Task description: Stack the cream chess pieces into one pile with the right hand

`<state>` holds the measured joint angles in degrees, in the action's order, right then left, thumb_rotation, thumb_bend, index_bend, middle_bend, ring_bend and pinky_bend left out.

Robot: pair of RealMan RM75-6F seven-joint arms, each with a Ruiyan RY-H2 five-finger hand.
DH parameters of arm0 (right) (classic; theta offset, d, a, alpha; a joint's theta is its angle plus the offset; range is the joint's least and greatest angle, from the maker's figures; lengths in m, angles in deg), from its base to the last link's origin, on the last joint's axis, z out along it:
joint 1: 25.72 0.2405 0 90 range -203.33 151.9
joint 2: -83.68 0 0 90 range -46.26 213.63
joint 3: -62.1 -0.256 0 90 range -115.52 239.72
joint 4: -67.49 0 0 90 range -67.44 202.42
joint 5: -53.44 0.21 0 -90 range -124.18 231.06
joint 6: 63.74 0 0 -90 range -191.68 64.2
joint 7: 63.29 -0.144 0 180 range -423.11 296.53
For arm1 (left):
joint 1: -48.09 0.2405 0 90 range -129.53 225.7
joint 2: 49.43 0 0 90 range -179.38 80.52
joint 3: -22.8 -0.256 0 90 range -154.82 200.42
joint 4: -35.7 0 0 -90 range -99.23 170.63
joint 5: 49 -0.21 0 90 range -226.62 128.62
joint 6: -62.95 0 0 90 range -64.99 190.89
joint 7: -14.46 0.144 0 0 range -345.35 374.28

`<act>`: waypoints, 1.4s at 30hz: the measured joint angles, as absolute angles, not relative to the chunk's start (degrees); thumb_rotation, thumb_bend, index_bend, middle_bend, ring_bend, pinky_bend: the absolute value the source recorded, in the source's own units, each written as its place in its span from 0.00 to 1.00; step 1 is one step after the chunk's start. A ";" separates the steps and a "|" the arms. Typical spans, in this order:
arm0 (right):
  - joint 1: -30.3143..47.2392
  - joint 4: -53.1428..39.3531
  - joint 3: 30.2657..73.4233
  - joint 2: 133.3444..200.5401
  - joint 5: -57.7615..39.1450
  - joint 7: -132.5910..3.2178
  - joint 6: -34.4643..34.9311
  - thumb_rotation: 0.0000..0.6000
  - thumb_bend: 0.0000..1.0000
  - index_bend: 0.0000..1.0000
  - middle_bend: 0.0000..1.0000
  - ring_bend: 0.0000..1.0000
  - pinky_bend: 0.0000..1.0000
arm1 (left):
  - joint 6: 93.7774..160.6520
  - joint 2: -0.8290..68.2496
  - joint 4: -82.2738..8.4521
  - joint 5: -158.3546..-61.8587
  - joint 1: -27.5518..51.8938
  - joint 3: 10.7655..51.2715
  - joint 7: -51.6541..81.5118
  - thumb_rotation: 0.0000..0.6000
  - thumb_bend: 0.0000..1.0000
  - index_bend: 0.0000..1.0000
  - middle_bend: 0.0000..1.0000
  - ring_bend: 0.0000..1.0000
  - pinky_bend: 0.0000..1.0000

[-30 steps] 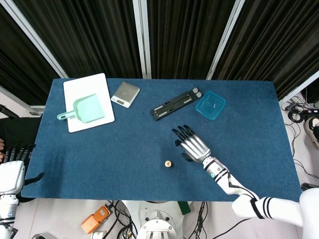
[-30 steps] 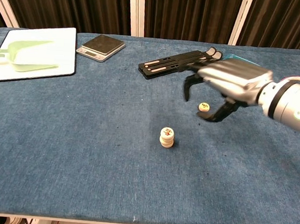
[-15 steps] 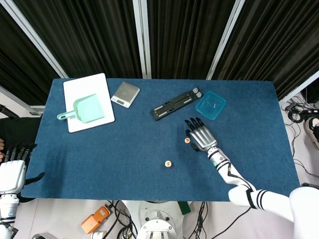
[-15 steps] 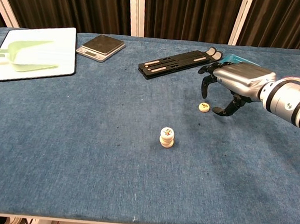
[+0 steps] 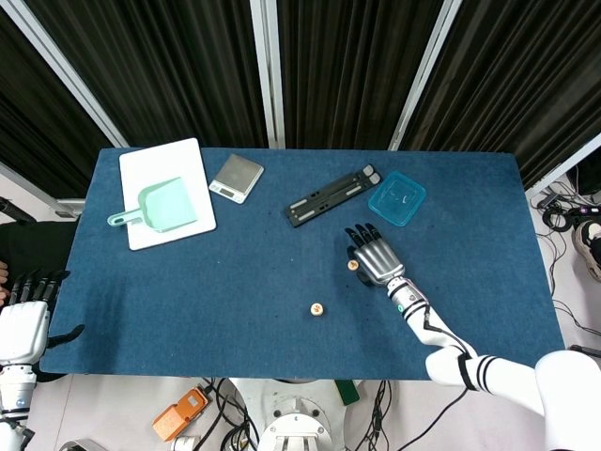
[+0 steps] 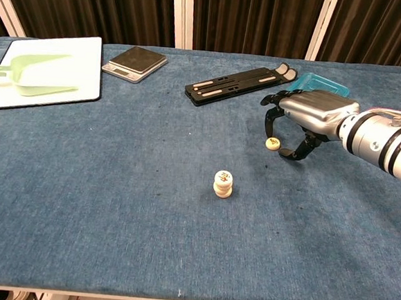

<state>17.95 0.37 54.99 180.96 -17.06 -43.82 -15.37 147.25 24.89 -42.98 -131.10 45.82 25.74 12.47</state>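
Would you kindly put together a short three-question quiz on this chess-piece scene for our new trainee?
1. True or false: the right hand already holds the loose cream piece.
2. Which lies nearest that hand? A) scale B) blue lid C) green scoop
3. Fill in: the pile stands closer to the table's ____ edge than the loose piece does.

Key:
1. False; its fingers are beside the piece.
2. B
3. front

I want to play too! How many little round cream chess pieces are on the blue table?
4, I think: three in the stack mid-table, though that count is hard to tell, and one loose piece beside the right hand's fingers.
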 measured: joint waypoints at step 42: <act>18.12 -23.37 58.85 172.72 -27.16 -40.52 -12.34 1.00 0.50 0.53 0.14 0.03 0.10 | 147.66 25.37 -41.94 -130.87 46.19 25.65 11.67 1.00 0.08 0.17 0.14 0.06 0.00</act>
<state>18.12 -23.37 58.85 172.72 -27.16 -40.52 -12.34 147.66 25.37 -41.94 -130.87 46.19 25.65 11.67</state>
